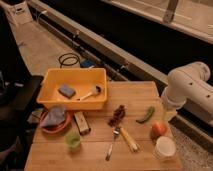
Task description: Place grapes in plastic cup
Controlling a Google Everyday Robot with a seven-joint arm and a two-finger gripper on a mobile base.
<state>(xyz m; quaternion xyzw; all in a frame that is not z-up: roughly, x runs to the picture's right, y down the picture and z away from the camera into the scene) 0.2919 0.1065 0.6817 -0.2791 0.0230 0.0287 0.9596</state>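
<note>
On the wooden table (134,93) the yellow bin (75,104) stands at the upper left, and inside it there are a grey-blue sponge (66,90) and a small brush (90,93). Below the bin, at the left, is an orange bowl (46,131) with a grey cloth (54,117), and beside it lies a brown block (81,123).

The plastic cup (73,140) stands upright at the lower left, just under the block. The grapes (118,115) lie in the middle of the table, right of the bin's corner, and they lie just above the head of a fork (112,146). A utensil with a yellow handle (129,139) lies next to the fork.

Between the grapes and the right edge are a green pepper (146,115), an orange-red fruit (159,129) and a white cup (165,148).

The gripper (171,114) is at the low end of the white arm (190,87), at the right edge of the table. It is mostly hidden, spread and holding nothing. The grapes lie to its left, apart from it, with the pepper between them.
</note>
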